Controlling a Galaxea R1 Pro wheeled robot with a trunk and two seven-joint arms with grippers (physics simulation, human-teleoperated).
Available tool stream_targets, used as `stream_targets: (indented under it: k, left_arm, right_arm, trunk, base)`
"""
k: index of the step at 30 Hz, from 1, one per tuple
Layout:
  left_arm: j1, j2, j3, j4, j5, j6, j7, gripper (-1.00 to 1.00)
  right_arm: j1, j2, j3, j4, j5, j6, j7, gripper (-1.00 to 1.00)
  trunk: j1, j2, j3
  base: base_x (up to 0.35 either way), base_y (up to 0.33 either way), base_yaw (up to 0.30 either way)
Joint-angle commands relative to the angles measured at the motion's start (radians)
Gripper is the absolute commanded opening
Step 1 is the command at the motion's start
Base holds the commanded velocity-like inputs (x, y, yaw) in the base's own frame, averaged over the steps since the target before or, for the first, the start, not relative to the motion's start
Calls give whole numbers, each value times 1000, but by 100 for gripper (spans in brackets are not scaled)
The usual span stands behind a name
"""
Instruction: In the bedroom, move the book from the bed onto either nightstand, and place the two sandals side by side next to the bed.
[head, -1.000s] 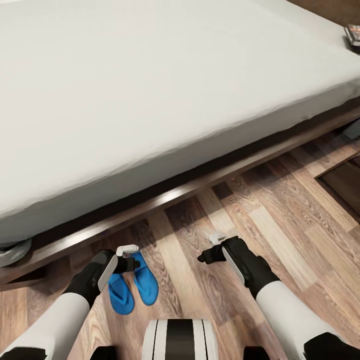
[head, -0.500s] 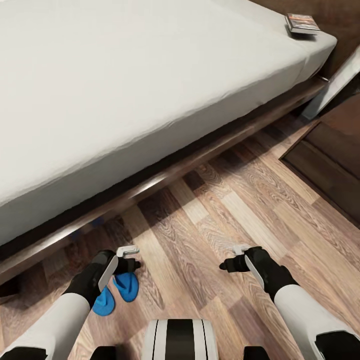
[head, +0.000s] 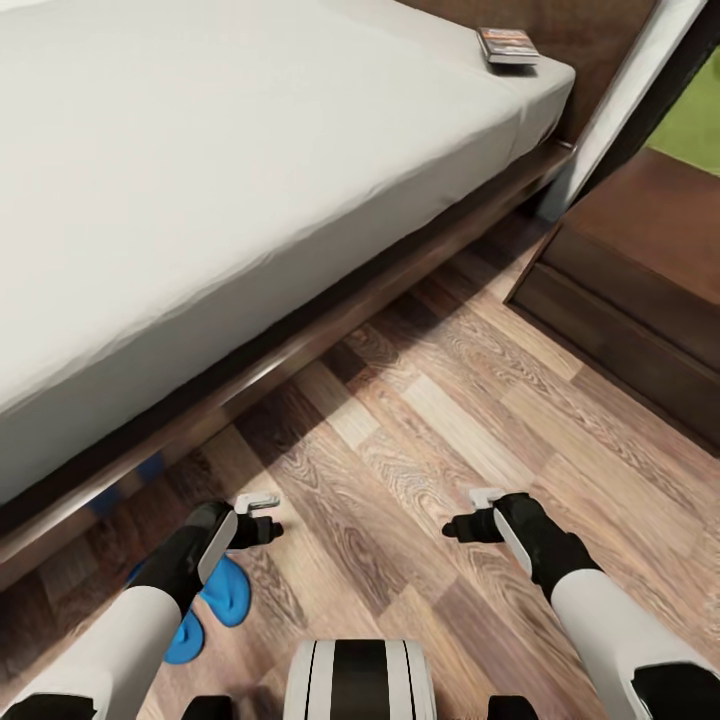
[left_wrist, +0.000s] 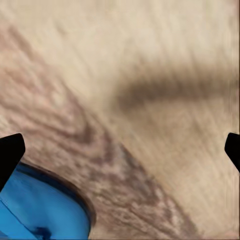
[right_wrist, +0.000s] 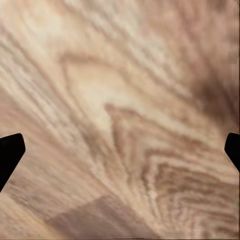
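View swung right (book (head: 507, 45) nearer centre)

Both grippers (head: 262, 515) (head: 462, 512) low, jaws apart

We see a wood-plank floor (head: 450, 420) with pale and brown boards, a long dark wooden cabinet (head: 640, 280) at the right, and a green lawn (head: 692, 120) beyond it.
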Motion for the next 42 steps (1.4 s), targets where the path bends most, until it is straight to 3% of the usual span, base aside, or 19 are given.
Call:
stream_targets:
  k: [1,8,42]
  left_arm:
    - [0,0,0,0,0,0,0,100]
    - [0,0,0,0,1,0,-1,100]
    - [0,2,0,3,-1,0,1,100]
  right_arm:
    - [0,0,-3,0,0,0,0,100]
    - [0,-20,-17,-1,0,0,0,100]
    - [0,-18,-10,-3,5,-2,1,100]
  trunk:
    - [0,0,0]
    - [0,0,4]
    - [-16,8,135]
  base:
    - [0,0,-295]
    - [0,0,-286]
    - [0,0,-274]
